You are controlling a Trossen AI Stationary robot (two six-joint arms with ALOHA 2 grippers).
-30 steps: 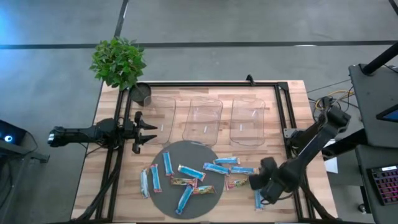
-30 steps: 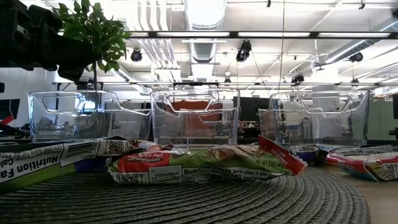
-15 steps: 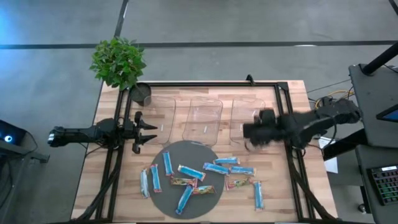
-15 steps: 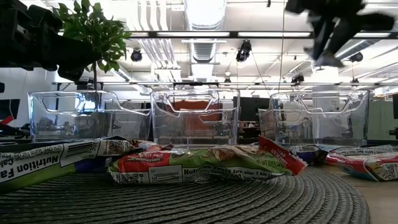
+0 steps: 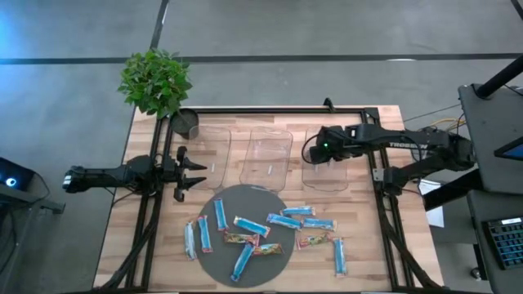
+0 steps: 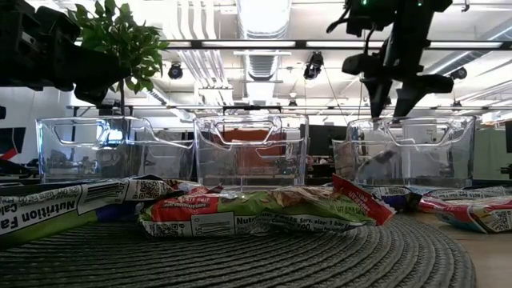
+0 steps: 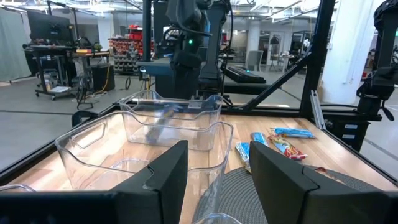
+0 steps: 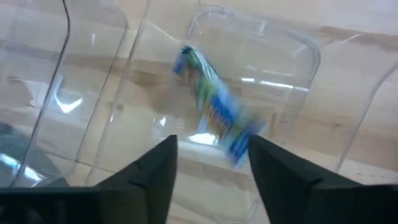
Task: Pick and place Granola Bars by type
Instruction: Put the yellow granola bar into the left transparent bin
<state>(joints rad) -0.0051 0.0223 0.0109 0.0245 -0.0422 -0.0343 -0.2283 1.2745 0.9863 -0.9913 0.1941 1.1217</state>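
My right gripper (image 5: 315,151) hangs open above the right clear bin (image 5: 327,173), fingers pointing down (image 6: 394,99). A light blue granola bar (image 8: 214,112) shows blurred and tilted inside that bin, below the open fingers and apart from them (image 7: 163,118). Several more bars, light blue and multicoloured, lie flat on the round grey mat (image 5: 214,265) and on the wood to its right (image 5: 339,256). My left gripper (image 5: 193,170) waits open at the table's left, level with the bins.
Three clear bins stand in a row at the far side: left (image 5: 214,151), middle (image 5: 270,155) and right. A plant (image 5: 155,80) in a dark pot sits at the far left corner. A black frame rims the table.
My right gripper has risen from the bars near the table's right front and swung toward the far edge, to above the right bin. There it has opened and let go of a light blue bar, which is dropping into the bin.
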